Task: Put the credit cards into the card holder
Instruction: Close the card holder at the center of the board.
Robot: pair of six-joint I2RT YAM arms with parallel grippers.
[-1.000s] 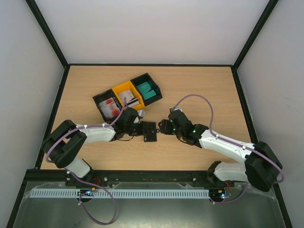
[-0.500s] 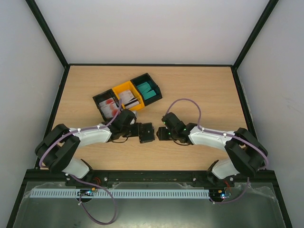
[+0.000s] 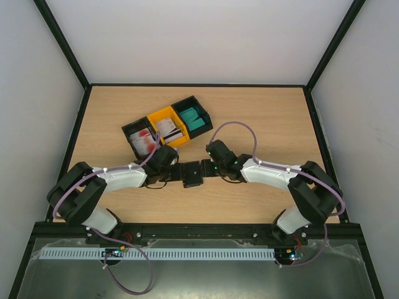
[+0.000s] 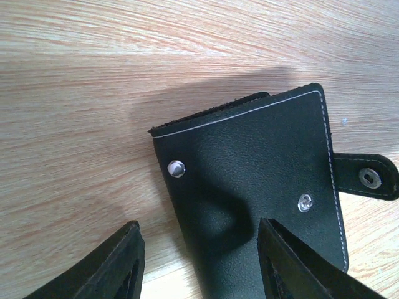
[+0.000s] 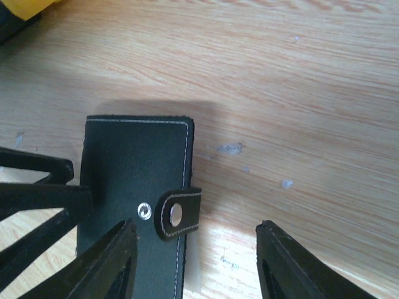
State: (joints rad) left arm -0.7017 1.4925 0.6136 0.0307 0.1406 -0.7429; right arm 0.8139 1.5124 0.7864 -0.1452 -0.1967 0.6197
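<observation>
The holder [image 3: 192, 174] lies folded on the worktop, near the middle, between both arms. No card is in it yet: the cards [image 3: 194, 119] sit in the bins [image 3: 161, 114] just beyond it to the far left. I judge that opening and loading are all left to do. My left fingers [image 4: 121, 265] are apart, straddling its edge and gripping nothing. The right fingers [image 5: 293, 261] are spread around the tab [image 5: 177, 215], also empty.

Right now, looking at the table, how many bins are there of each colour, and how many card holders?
Black bins: 2
Yellow bin: 1
Card holder: 1
Total: 4
</observation>
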